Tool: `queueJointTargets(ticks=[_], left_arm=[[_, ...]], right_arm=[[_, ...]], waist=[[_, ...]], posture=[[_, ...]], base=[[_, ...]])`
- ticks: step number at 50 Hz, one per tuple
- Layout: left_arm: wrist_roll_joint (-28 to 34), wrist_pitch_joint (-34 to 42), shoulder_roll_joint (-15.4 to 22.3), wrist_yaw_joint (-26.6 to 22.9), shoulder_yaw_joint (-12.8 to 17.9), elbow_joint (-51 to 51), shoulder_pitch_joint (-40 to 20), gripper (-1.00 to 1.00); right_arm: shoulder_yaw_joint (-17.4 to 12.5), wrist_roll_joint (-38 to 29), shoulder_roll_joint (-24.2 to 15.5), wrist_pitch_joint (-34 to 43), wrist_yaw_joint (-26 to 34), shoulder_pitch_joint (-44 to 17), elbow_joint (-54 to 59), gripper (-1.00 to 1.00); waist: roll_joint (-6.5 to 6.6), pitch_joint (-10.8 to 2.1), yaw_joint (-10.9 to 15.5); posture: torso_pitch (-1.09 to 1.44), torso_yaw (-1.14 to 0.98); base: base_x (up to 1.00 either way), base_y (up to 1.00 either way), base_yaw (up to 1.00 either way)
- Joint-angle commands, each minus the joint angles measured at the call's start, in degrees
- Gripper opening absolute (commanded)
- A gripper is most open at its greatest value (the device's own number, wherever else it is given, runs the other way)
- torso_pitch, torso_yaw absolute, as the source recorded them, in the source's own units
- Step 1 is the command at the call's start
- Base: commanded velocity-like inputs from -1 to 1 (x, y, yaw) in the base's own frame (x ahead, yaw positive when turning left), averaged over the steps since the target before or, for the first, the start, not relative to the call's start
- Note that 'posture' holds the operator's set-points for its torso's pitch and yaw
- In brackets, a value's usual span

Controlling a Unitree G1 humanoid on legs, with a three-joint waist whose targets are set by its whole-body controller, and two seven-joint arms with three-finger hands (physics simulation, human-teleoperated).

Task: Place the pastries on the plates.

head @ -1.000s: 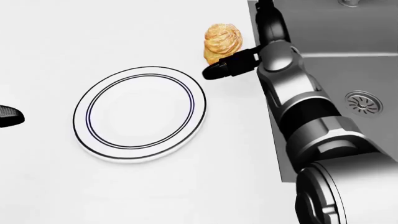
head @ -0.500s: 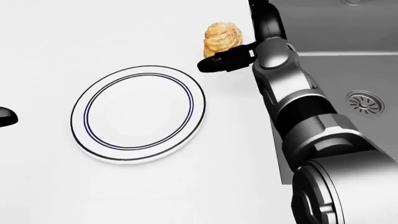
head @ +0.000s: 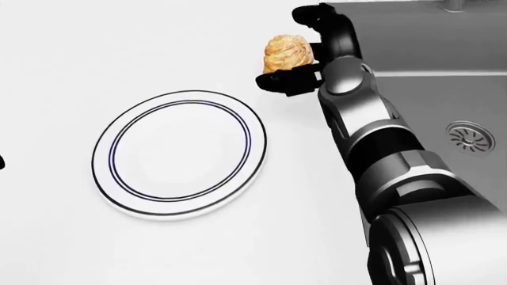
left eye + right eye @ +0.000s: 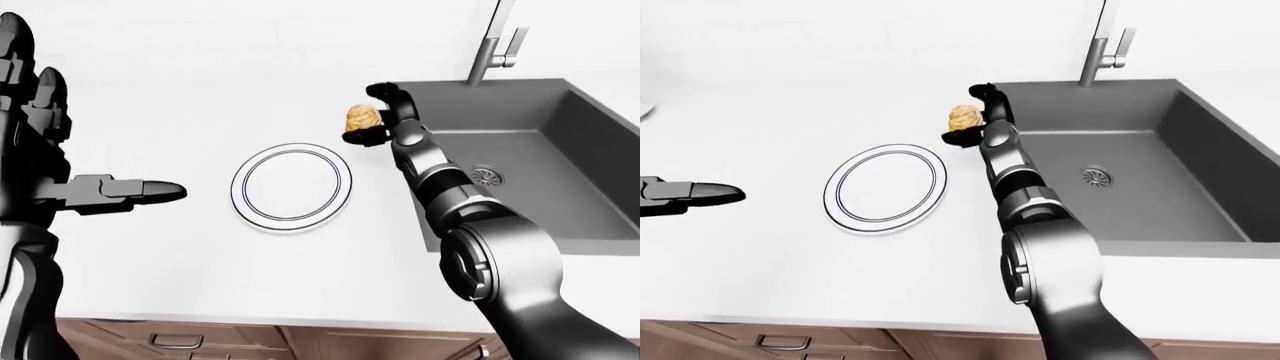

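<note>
Golden pastry [image 3: 288,52] half-hidden, between right hand's open fingers, left hand [image 4: 60,161] spread, cropped.

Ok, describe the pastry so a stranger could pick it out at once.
Start at the dark sink on the right of the left-eye view; on the white counter beside its left rim, above the round plate, is the pastry. It is the only golden, lumpy thing, between the right hand's black fingers.

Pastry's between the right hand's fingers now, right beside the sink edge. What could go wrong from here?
1. The right hand only brackets the pastry, one finger above and one below; a loose pinch could drop it short of the plate.
2. It sits close to the sink edge, so a nudge to the view's right might roll it in.
3. The plate is unsecured on the counter; a low sweep could shove it.
</note>
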Motion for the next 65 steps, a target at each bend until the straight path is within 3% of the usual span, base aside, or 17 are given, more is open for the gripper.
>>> queueJointTargets(ticks=[1, 13, 20, 27, 41, 55, 65], left_arm=[[0.2, -1.3, 1.0, 0.2, 0.8, -1.2, -1.2, 1.0], [-0.8, 0.5, 2.8, -0.6, 2.9, -2.4, -1.3, 1.0], [-1.3, 0.5, 2.7, -0.9, 4.0, -3.3, -0.4, 1.0], [-1.2, 0.0, 2.1, -0.5, 3.8, -3.4, 0.1, 1.0], [-1.5, 0.0, 1.7, 0.2, 3.0, -3.4, -0.1, 1.0], [-1.6, 0.5, 2.1, 0.2, 2.4, -2.9, -1.3, 1.0], [-1.0, -0.4, 1.3, 0.3, 1.4, -2.7, -0.7, 1.0]], right_arm=[[0.0, 0.0, -0.5, -1.5, -0.8, -2.4, -2.3, 0.23], [-0.5, 0.0, -0.4, -1.2, -3.0, -1.9, -2.2, -0.23], [-0.4, -0.4, -0.6, -1.4, -3.8, -2.1, -2.2, -0.67], [-0.2, -0.7, -1.2, -1.7, -4.0, -2.8, -2.3, -0.98], [1.0, -0.5, -2.0, -2.8, -1.0, -7.5, -3.0, -1.0], [2.7, 2.7, 0.1, -6.0, 19.9, -12.1, -4.3, -1.0], [4.7, 4.6, 1.5, -6.1, 30.8, -12.0, -5.7, -1.0]], waist=[[0.27, -1.54, 0.0], [0.36, -1.36, 0.0], [0.41, -1.28, 0.0], [0.38, -1.27, 0.0], [0.45, -1.09, -0.1], [0.83, -0.95, -0.6], [1.03, -0.98, -0.8]], posture=[[0.0, 0.0], [0.0, 0.0], [0.0, 0.0], [0.0, 0.0], [0.0, 0.0], [0.0, 0.0], [0.0, 0.0]], base=[[0.0, 0.0, 0.0], [0.0, 0.0, 0.0], [0.0, 0.0, 0.0], [0.0, 0.0, 0.0], [0.0, 0.0, 0.0], [0.0, 0.0, 0.0], [0.0, 0.0, 0.0]])
